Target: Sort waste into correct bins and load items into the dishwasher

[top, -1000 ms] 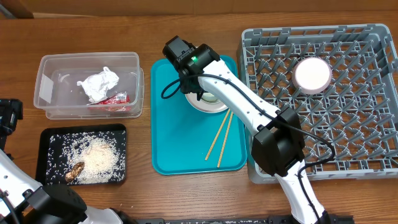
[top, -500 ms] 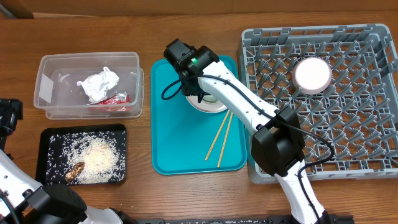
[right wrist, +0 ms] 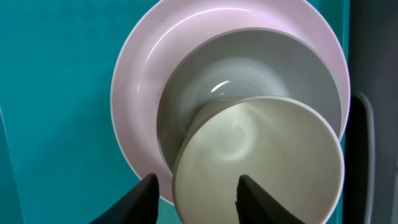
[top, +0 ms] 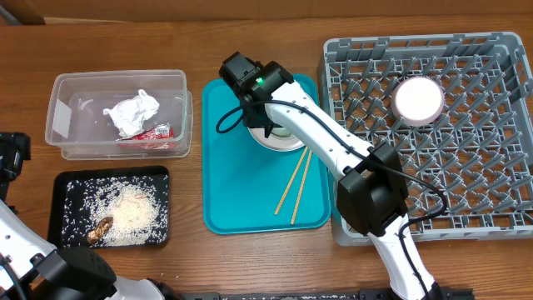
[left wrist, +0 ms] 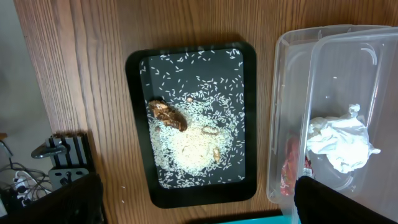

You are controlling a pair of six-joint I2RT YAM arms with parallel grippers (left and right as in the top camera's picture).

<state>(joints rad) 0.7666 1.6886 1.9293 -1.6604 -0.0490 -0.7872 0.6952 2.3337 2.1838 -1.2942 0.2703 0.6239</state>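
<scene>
The right hand [right wrist: 199,196] is hanging partly open over the stack on the teal tray [right wrist: 56,93]. One finger is sitting outside the near rim of the cup [right wrist: 258,155] and one over its mouth, and it is gripping nothing that I can see. The cup is sitting off-centre in the bowl [right wrist: 205,93], which is resting on the plate [right wrist: 143,93].

I'm thinking a pinch on that thin wall may go wrong. Glazed ware is slick, and a shallow bite could let the cup slip or tip, knocking the bowl or dragging it across the plate.

The chopsticks [top: 293,185] are lying loose on the tray just beside the stack. The rack [top: 466,167] is holding a single white dish [top: 418,98]. The tub [top: 62,125] is holding the napkin [top: 132,112] and wrapper [top: 154,132]. The black tray [top: 62,183] is carrying rice [top: 129,208] and brown scraps [top: 102,229]. The left hand [left wrist: 199,208] is gaping wide, empty, above them.
</scene>
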